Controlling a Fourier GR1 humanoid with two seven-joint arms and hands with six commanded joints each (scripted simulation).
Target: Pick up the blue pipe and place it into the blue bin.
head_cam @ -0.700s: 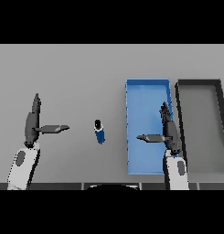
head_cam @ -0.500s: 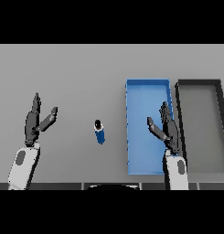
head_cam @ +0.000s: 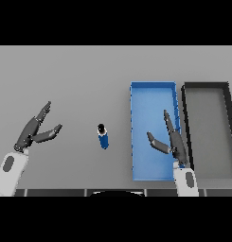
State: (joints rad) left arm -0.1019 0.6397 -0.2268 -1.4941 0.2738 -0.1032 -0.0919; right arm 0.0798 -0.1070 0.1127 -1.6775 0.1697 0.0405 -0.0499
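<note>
Even, soft light; faint shadows.

The left hand (head_cam: 33, 133) is hovering over the surface (head_cam: 79, 75), well to the left of the blue pipe (head_cam: 103, 137), its fingers reaching straight up and to the right and its thumb spreading apart beneath them. Its white forearm is entering from the lower left corner. The right hand (head_cam: 173, 140) is hanging over the blue bin (head_cam: 153, 87), right of the pipe, fingers extending straight upward, thumb angling left, holding nothing. Its forearm is rising from the lower edge.
</note>
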